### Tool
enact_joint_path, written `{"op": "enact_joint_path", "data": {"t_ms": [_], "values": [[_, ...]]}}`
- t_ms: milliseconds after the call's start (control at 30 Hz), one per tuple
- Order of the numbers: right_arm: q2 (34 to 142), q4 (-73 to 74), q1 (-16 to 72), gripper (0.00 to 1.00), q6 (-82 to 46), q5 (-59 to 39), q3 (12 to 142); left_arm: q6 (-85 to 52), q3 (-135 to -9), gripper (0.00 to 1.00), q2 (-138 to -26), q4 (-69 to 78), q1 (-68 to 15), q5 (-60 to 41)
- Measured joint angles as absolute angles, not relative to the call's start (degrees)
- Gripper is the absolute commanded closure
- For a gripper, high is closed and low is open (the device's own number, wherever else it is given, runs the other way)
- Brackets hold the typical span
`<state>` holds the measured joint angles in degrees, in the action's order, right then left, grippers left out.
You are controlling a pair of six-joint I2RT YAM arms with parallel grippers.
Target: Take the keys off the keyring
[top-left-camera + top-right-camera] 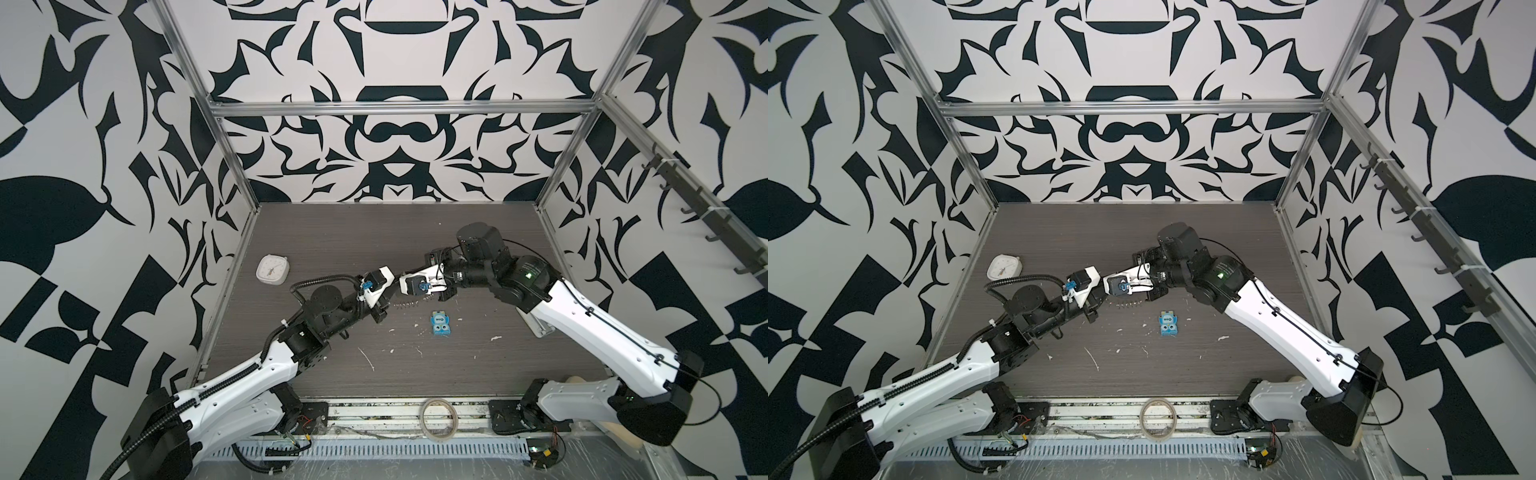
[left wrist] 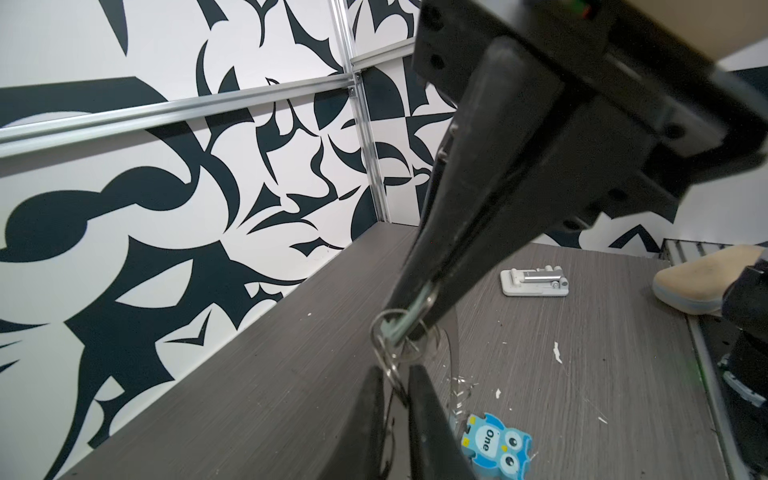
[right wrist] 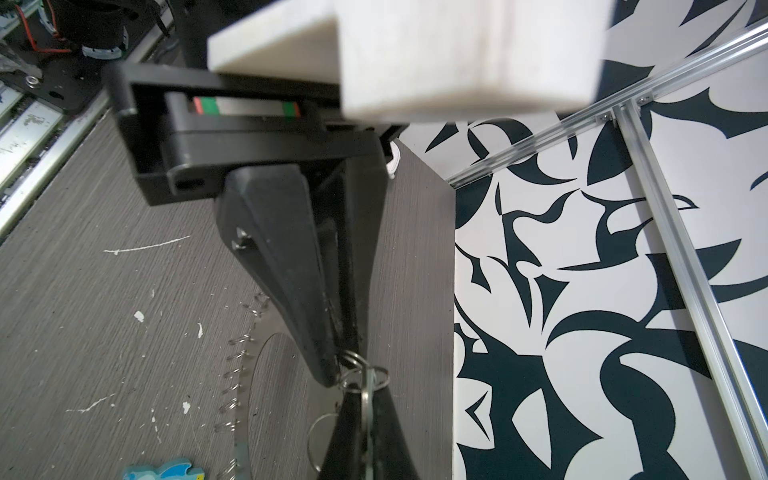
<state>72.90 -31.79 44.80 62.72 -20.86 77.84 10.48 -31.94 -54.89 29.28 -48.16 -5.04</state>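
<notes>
While right gripper (image 2: 417,308) tight on key (image 2: 401,326), left gripper (image 2: 395,374) on small ring (image 2: 388,365).

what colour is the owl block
The owl block is light blue; clearest in the left wrist view.

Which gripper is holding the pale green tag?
The right gripper: its jaws clamp the pale green tag. The left gripper has only metal rings between its fingers.

The grey wood-grain desk (image 1: 332,232) carried a white square clock (image 1: 272,269), a blue owl block (image 1: 440,324), a white bracket (image 2: 534,281) and scattered white flecks (image 1: 365,358).
</notes>
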Motion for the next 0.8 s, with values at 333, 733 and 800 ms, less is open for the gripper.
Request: {"op": "enact_joint_path", "data": {"t_ms": [333, 733, 800], "values": [[72.9, -31.9, 44.3, 1.0, 62.7, -19.4, 78.0, 10.3, -32.3, 1.0, -55.6, 29.4, -48.4, -3.4], [72.9, -32.6, 44.6, 1.0, 50.8, -13.9, 79.5, 9.3, -31.3, 1.0, -59.1, 38.7, -50.4, 3.9], [72.9, -32.7, 45.0, 1.0, 47.3, -12.9, 79.5, 10.0, -31.3, 1.0, -60.1, 39.8, -50.5, 3.9]]}}
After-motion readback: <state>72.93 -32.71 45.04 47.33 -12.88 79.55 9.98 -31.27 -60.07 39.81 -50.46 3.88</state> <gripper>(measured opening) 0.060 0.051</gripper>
